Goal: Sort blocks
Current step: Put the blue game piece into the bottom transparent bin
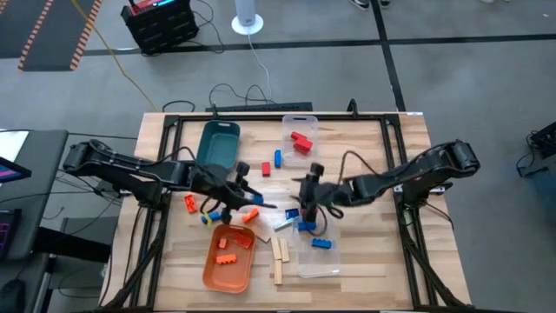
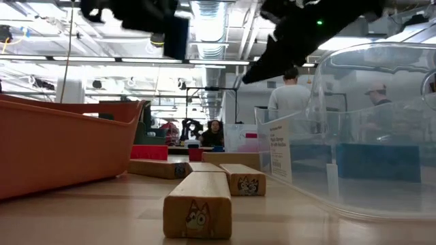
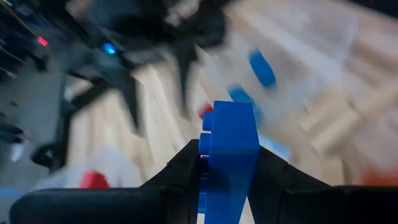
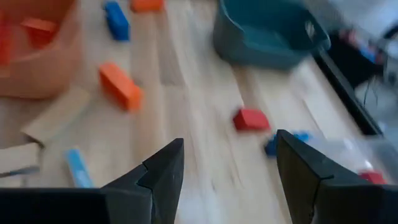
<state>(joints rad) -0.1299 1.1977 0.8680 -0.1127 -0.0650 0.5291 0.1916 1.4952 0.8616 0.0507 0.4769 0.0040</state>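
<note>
Clamped upright between the closed fingers of the left gripper (image 3: 227,180) above mid-table, a blue plastic toy brick (image 3: 229,158) is judged in transit, a handover to the right gripper being called for next, while the right gripper (image 4: 230,168) is held open and empty nearby.

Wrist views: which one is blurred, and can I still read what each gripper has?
Left wrist view: background smeared, but the blue brick clamped in the left gripper reads sharp. Right wrist view: mild blur; right gripper open and empty above the table, with the red brick still legible.
</note>
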